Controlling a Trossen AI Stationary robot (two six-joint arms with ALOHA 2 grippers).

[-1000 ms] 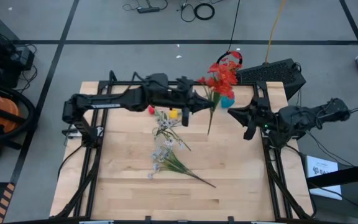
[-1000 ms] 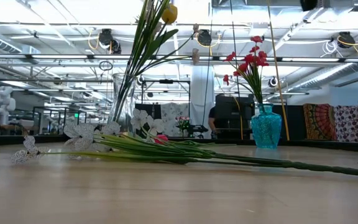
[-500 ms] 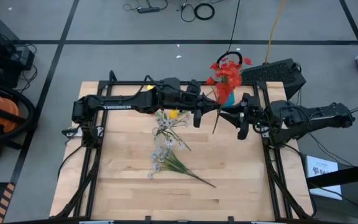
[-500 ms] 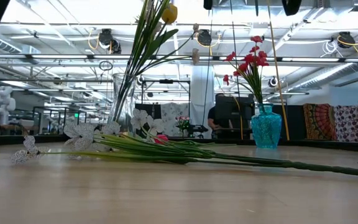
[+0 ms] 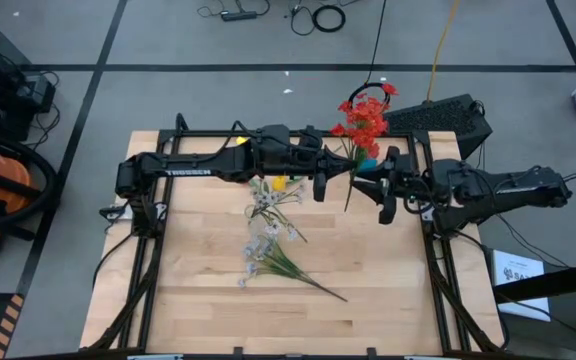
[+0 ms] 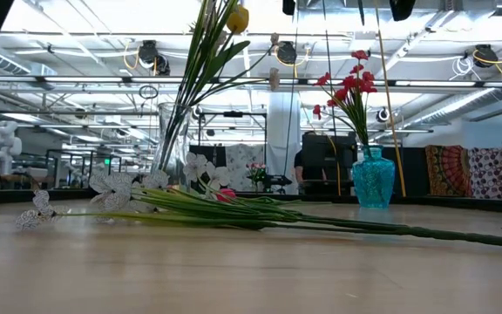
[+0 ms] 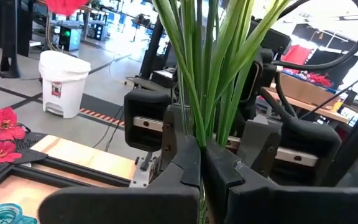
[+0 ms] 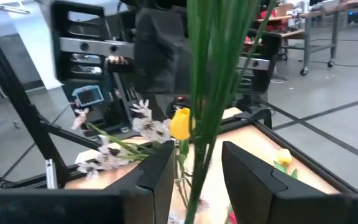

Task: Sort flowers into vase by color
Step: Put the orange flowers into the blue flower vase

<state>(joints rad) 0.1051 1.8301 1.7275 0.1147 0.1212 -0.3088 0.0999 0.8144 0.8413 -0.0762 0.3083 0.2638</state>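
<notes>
At table's left-centre, white sprays [image 5: 268, 240] lie flat on your table [image 5: 198, 310], stalks trailing toward right front. Yellow tulip [image 5: 279, 184] just behind them, in clear vase [image 6: 172, 139]. Your left gripper [image 5: 329, 178] reaches across rear, fingers [image 7: 185, 168] clenched on red flower stem [image 5: 348, 185]. Red blossoms [image 5: 365, 115] stand over teal vase [image 6: 374, 179] at right rear. Your right gripper [image 5: 381, 188], fingers [image 8: 160, 171] parted either side of the stem, not gripping.
</notes>
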